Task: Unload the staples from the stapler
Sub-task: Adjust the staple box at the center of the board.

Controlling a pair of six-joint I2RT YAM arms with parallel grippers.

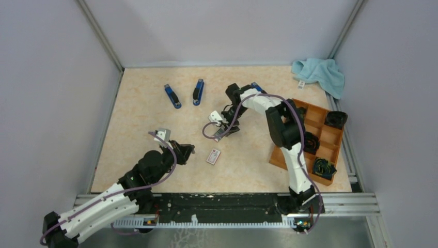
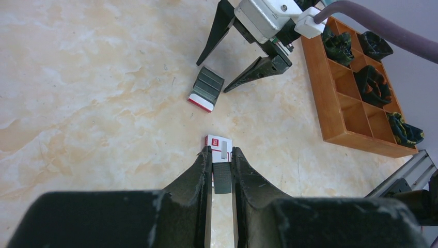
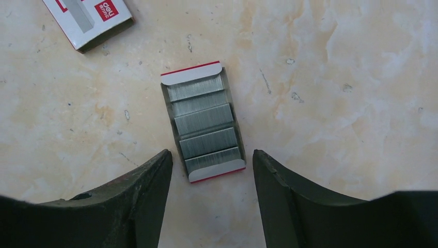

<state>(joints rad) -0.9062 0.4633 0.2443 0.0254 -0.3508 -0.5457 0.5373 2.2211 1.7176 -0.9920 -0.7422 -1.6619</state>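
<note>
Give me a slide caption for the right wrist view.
Fingers of the right gripper, apart, straddle a tray of staple strips on the table; red-labelled white box lies beyond.

staples (image 3: 206, 124) in tray (image 3: 191, 74) | box (image 1: 213, 156) nearer (toward the arms) | staplers (image 1: 172, 96) (image 1: 198, 92) behind-left | organiser (image 1: 328, 135) right | cloth (image 1: 320, 72) behind it

Bright even light, faint shadows, left fingers (image 2: 193, 181) slightly soft
</note>
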